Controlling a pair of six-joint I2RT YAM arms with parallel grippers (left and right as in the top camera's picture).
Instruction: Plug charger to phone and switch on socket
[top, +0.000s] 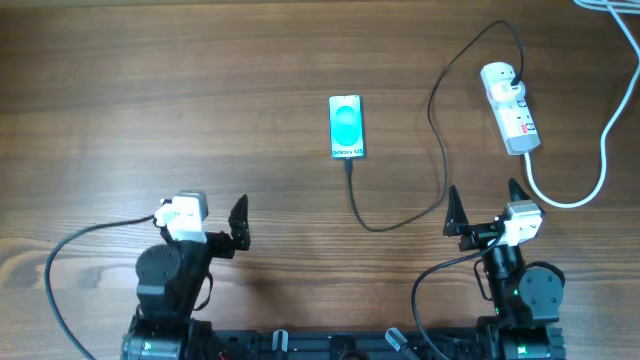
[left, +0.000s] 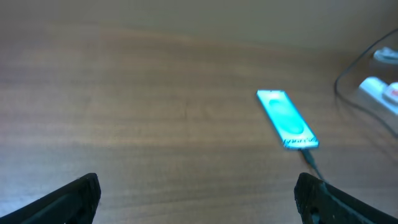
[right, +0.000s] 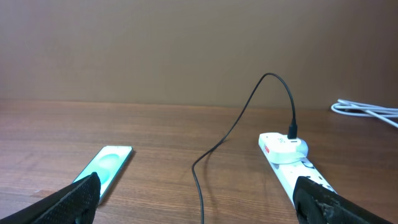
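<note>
The phone (top: 346, 126) lies flat mid-table, cyan-green screen up, white strip toward me. It also shows in the left wrist view (left: 286, 119) and the right wrist view (right: 106, 168). The thin black charger cable (top: 438, 120) runs from the white plug on the socket (top: 510, 107) in a loop to the phone's near end, where its tip (top: 349, 163) touches the phone. The socket also shows in the right wrist view (right: 292, 162). My left gripper (top: 238, 222) and right gripper (top: 484, 205) are open and empty, both near the table's front edge.
The socket's thick white cord (top: 595, 150) loops off the back right edge. Wooden table (top: 150, 100). The arms' own black cables trail at the front.
</note>
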